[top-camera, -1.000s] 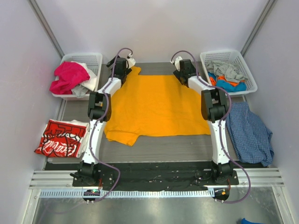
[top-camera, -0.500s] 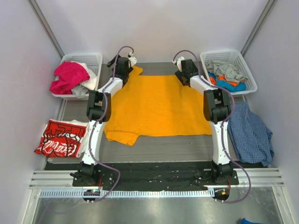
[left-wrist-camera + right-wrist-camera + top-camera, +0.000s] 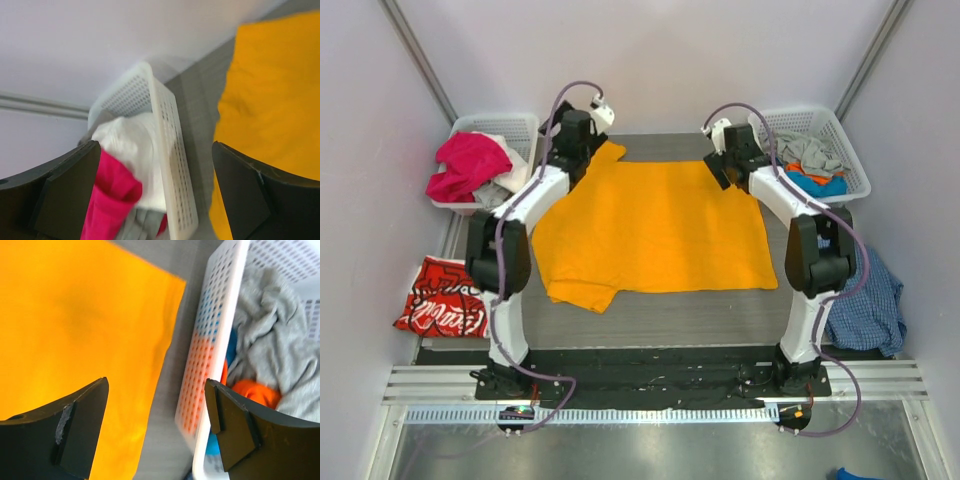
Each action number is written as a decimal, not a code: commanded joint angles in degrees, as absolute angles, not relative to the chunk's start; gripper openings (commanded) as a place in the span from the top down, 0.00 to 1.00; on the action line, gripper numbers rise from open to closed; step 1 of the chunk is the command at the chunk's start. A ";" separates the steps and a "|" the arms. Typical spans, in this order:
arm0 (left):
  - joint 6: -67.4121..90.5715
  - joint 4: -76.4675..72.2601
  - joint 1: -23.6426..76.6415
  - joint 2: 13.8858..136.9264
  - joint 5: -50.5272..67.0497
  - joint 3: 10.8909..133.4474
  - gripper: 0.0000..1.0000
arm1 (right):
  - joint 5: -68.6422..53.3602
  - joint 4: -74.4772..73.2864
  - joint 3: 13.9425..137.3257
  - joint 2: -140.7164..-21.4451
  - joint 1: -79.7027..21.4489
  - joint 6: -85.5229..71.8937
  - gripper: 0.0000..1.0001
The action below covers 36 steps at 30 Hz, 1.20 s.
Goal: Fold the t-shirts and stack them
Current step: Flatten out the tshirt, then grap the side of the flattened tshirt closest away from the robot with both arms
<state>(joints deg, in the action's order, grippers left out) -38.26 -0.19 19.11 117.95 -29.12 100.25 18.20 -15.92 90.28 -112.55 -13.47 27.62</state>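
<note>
Top external: orange t-shirt (image 3: pixel 655 225) flat on worktop (image 3: pixel 660 315); likely soft, light, limp. Left gripper (image 3: pixel 155 160), right gripper (image 3: pixel 156 395) spread wide, empty. Pinch far corners.

From above, the white lettering (image 3: pixel 445 312) on the red t-shirt (image 3: pixel 435 290) is too small for you to read, and the left arm (image 3: pixel 500 262) covers that shirt's right edge. The right arm (image 3: pixel 817 255) hides part of the checked blue cloth (image 3: pixel 875 300). Both far corners of the orange t-shirt (image 3: pixel 650 225) lie under the arms. A blue scrap (image 3: pixel 860 474) is cut by the bottom edge, so you cannot tell what it is. Your left wrist view is blurred, and its white basket (image 3: pixel 167 150) runs off the bottom. The right wrist view crops the right basket (image 3: pixel 210 340) at top and right.
</note>
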 commanded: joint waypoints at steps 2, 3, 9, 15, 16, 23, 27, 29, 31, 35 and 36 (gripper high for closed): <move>-34.29 14.40 25.21 98.11 -21.01 80.19 0.04 | 13.71 -28.20 81.15 -101.19 -17.04 26.10 0.19; -33.67 17.29 28.01 93.04 -20.48 77.55 0.05 | 13.71 -29.00 79.30 -99.60 -18.27 26.02 0.22; -26.29 26.97 37.07 81.49 -17.85 64.96 0.14 | 12.75 -32.43 65.23 -86.78 -21.18 25.22 0.26; -22.15 32.60 41.83 73.04 -12.31 56.79 0.17 | 12.66 -35.15 53.45 -75.08 -21.88 26.10 0.26; -21.80 32.87 42.18 72.52 -11.70 54.95 0.17 | 13.00 -35.77 51.26 -72.62 -21.88 26.10 0.26; -20.13 36.73 46.58 69.79 -6.77 49.49 0.21 | 15.02 -36.39 44.21 -65.83 -21.88 26.81 0.26; -20.48 38.58 49.13 70.13 -5.28 47.11 0.23 | 15.03 -36.30 42.98 -66.27 -21.88 26.46 0.26; -20.74 39.11 49.48 70.40 -4.14 46.50 0.25 | 15.03 -35.95 42.80 -66.62 -21.80 26.19 0.26; -20.92 39.81 49.39 70.93 -2.38 46.23 0.25 | 14.94 -35.60 42.80 -67.23 -21.80 26.10 0.26; -21.62 39.11 49.57 72.16 -2.46 45.44 0.26 | 14.33 -35.16 42.80 -67.59 -21.88 25.14 0.26; -21.97 38.33 49.48 72.33 -2.46 44.92 0.26 | 13.89 -35.16 42.80 -67.67 -21.80 25.05 0.26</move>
